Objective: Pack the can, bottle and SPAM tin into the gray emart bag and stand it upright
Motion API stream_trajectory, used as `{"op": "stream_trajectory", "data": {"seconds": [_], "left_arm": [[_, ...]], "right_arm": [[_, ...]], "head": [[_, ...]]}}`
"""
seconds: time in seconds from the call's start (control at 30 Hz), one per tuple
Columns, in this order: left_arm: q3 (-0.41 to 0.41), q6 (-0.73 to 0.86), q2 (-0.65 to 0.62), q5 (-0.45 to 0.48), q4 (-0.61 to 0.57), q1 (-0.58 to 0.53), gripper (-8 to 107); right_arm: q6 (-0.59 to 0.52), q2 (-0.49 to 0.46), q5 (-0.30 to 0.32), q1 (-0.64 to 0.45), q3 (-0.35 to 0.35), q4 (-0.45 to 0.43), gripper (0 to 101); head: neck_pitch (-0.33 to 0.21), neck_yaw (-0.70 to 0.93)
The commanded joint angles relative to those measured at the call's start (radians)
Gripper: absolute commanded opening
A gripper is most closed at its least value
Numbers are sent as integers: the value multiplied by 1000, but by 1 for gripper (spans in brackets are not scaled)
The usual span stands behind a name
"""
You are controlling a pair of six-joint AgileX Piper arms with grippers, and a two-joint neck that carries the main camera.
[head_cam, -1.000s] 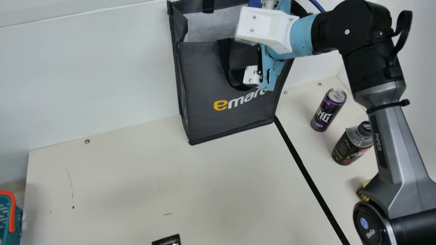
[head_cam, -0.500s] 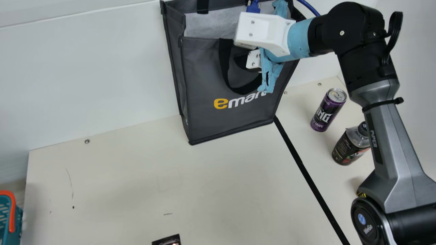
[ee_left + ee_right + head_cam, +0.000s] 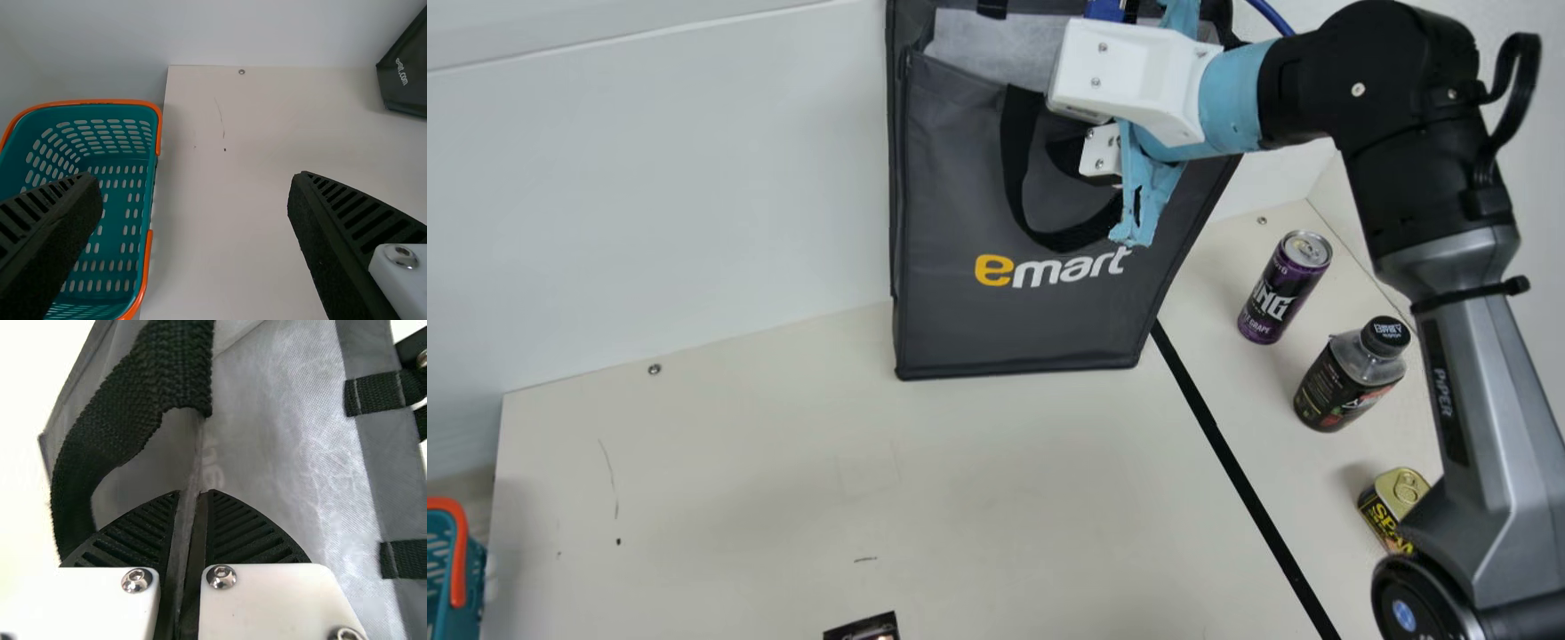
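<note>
Gray emart bag (image 3: 1040, 329) is standing mouth up at the back of the bench (image 3: 738, 498), just in front of the white wall (image 3: 649, 196), its printed front panel facing the camera; whether its base is bearing full weight cannot be told. The right claw (image 3: 1100, 154) is positioned at the mouth of the bag, and in the right wrist view this claw (image 3: 192, 497) is pinching the edge of one fabric panel between its ribbed fingers. A black handle (image 3: 1016, 169) is drooping in a loop over the front panel. Outside the bag, beyond the black line (image 3: 1232, 458) on its right, three items are resting in a row: the purple can (image 3: 1280, 289) and the bottle (image 3: 1343, 382) are standing upright, while the SPAM tin (image 3: 1390, 511) is showing its pull-ring lid, partly covered by the right arm (image 3: 1476, 391). The left claw (image 3: 193, 183) is holding nothing, its fingers standing wide apart. A teal basket (image 3: 159, 130) with orange trim is sitting beside the bench's left edge.
</note>
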Motion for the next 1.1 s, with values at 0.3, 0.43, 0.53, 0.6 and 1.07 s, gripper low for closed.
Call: {"op": "stream_trajectory", "data": {"seconds": [0.3, 0.43, 0.53, 0.6, 1.07], "left_arm": [[0, 0, 0, 0, 0, 0, 90], [0, 0, 0, 0, 0, 0, 90], [0, 0, 0, 0, 0, 0, 90], [0, 0, 0, 0, 0, 0, 90], [0, 0, 0, 0, 0, 0, 90]], "right_arm": [[31, -133, -2, 31, 80, -26, 0], [39, -188, -2, 50, 116, -35, 0], [44, -230, -2, 66, 146, -43, 0], [46, -258, -2, 77, 166, -48, 0], [69, -433, -2, 168, 308, -99, 0]], "head": [[-23, -2], [-23, -2], [-23, -2], [-23, -2], [-23, -2]]}}
